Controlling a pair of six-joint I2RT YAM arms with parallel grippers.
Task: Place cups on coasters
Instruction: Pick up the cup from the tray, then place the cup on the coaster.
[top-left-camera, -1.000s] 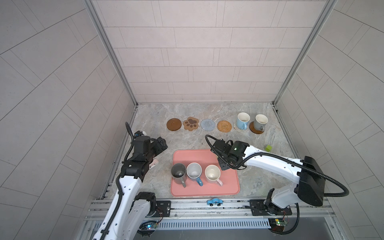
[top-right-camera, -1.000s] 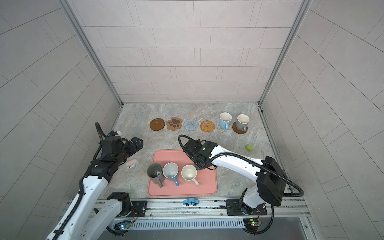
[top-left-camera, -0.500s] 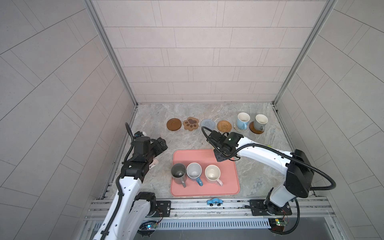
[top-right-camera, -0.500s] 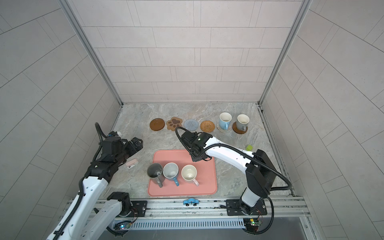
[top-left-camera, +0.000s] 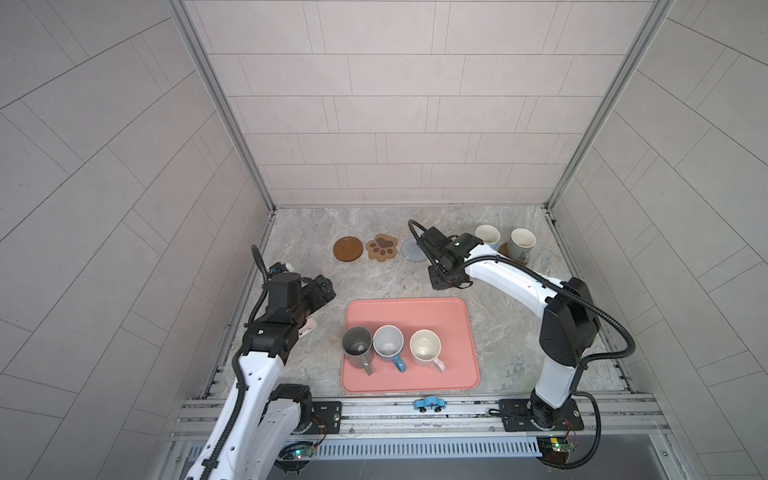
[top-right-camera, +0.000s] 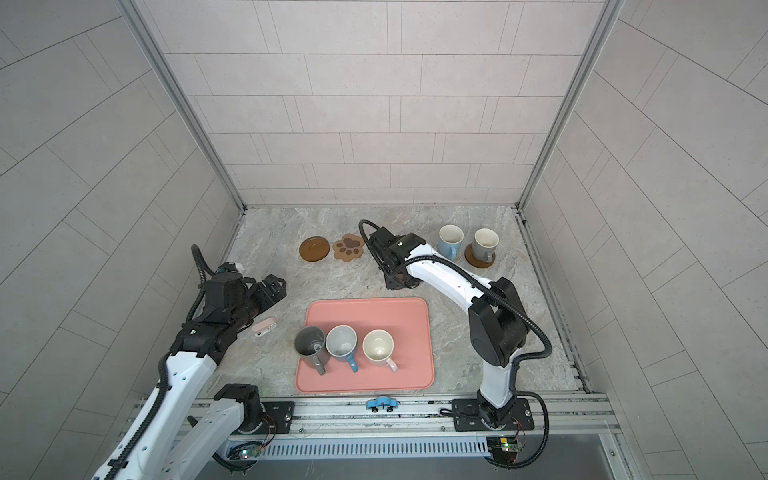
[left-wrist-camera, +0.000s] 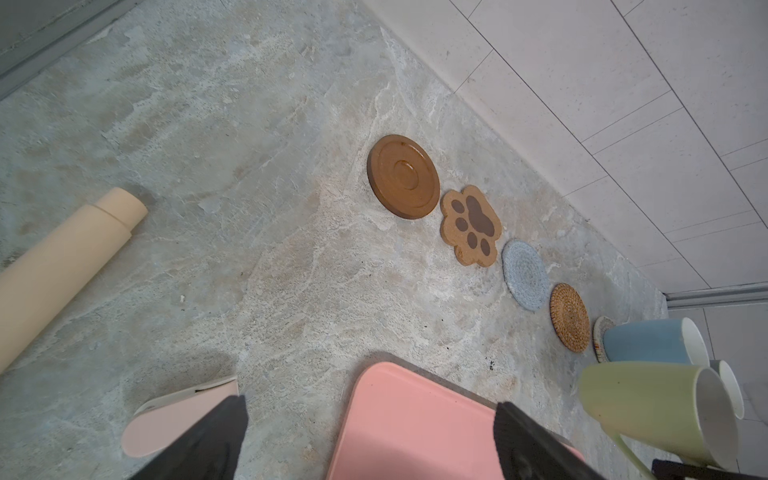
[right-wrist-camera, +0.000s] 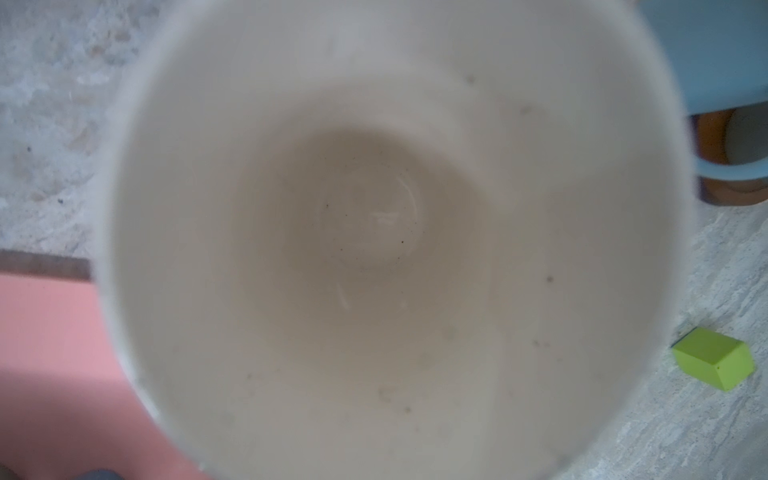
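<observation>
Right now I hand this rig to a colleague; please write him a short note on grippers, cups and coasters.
Left gripper: jaws open, empty, over the table's left side.
Right gripper: jaws shut on the light green cup, in the air near the bare rattan coaster.
Done: light blue cup on the clear coaster; grey-brown cup on a wooden disc.
Left: set the green cup down; dark grey cup, blue cup and pink cup go from the pink tray onto the second wooden disc, paw-print coaster and knit coaster.

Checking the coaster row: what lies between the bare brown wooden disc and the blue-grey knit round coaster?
The tan paw-print-shaped coaster, shown in the left wrist view.
</observation>
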